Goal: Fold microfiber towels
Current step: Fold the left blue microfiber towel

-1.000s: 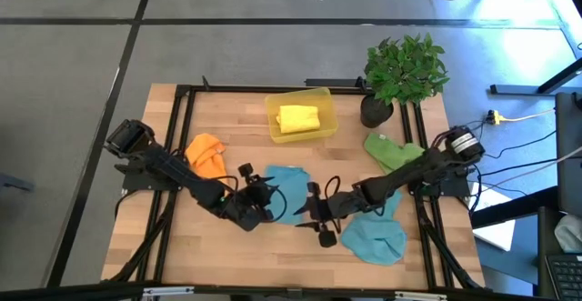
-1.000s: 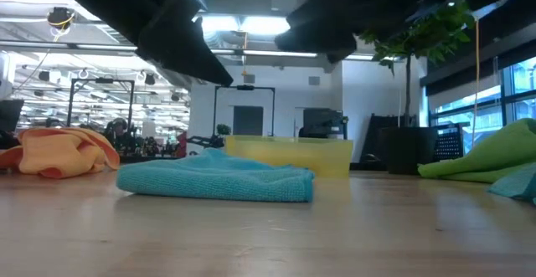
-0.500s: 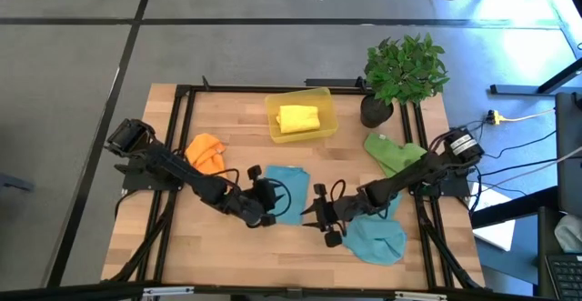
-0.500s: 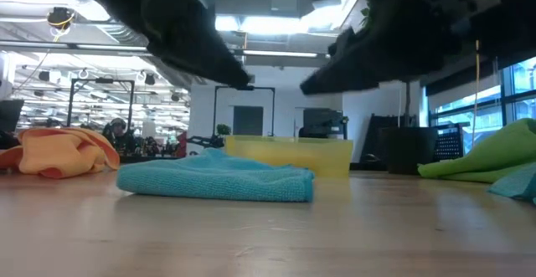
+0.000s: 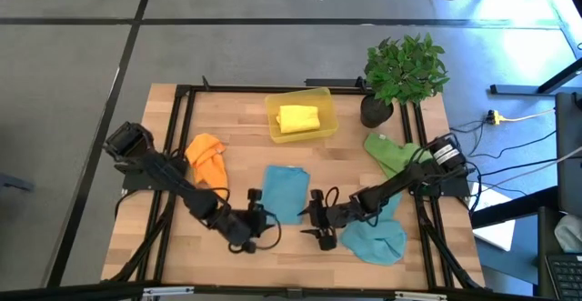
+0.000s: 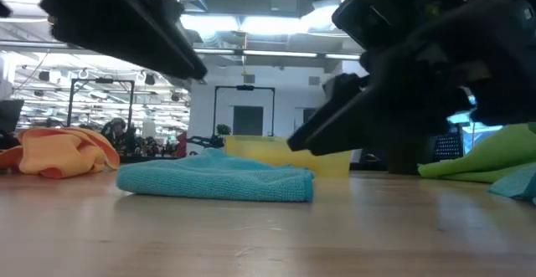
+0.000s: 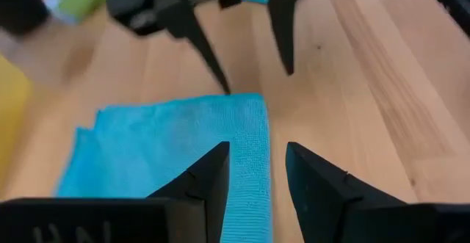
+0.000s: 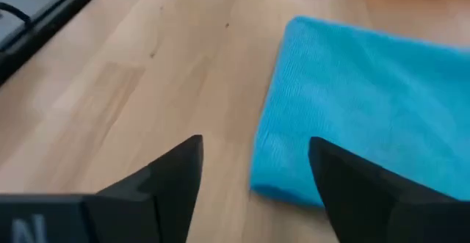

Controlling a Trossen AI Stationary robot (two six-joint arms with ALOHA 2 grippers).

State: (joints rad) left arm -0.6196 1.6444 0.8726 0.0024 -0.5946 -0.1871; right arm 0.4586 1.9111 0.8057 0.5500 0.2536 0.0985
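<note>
hovering just off the near corners of a folded blue towel point(image 5: 284, 192), the left gripper point(image 5: 255, 225) and right gripper point(image 5: 314, 226) both show parted fingers with nothing between them. that towel lies flat mid-table, looking finished. a yellow towel point(image 5: 298, 118) sits folded in the bin point(image 5: 273, 130). the orange towel point(image 5: 207, 155), green towel point(image 5: 393, 151) and second blue towel point(image 5: 374, 237) lie crumpled, so roughly three seem left, though the second blue one is partly hidden by the right arm.
</note>
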